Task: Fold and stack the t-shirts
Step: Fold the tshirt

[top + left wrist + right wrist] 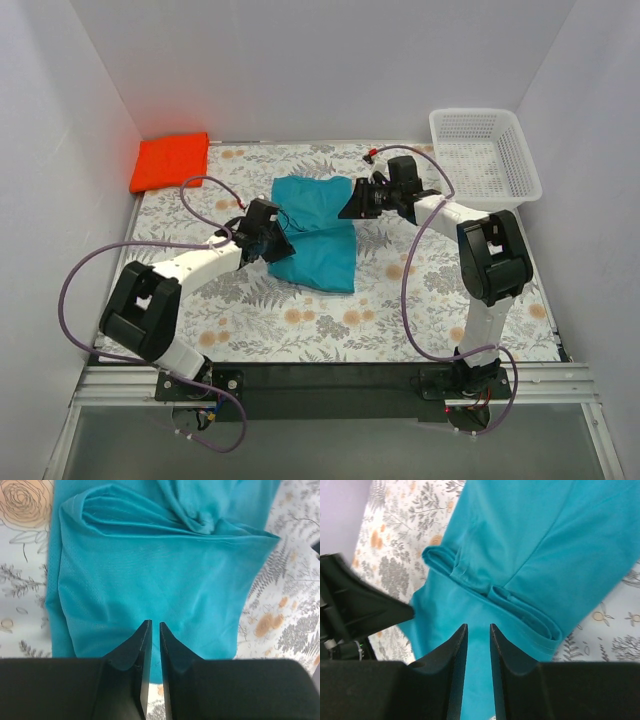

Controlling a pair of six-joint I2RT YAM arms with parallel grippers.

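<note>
The left arm rises from its base at the lower left of the overhead view, elbow bent, forearm stretched up and to the right. The left gripper (272, 240) lies low against the left edge of the teal t-shirt (320, 235). In the left wrist view its fingers (142, 645) are drawn almost together, only a thin slit between them, their tips over the shirt's near hem. Whether any cloth is pinched cannot be told.

The right arm stands at the lower right, its upper link upright and its forearm reaching up and to the left. The right gripper (355, 205) sits at the shirt's upper right edge. In the right wrist view its fingers (456, 650) are also nearly closed. Teal shows in the narrow gap, and a pinch cannot be confirmed there either.

The teal t-shirt lies at the centre of the overhead view, partly folded, with bunched layers just ahead of both sets of fingertips. An orange folded t-shirt (170, 160) rests in the upper left corner, well apart from it.

A floral tablecloth (300, 320) covers the table. A white plastic basket (470, 112) sits at the upper right, and plain white walls (300, 60) close in three sides. Purple cables (75, 275) loop beside the arms, and a black base rail (330, 378) runs along the bottom.
</note>
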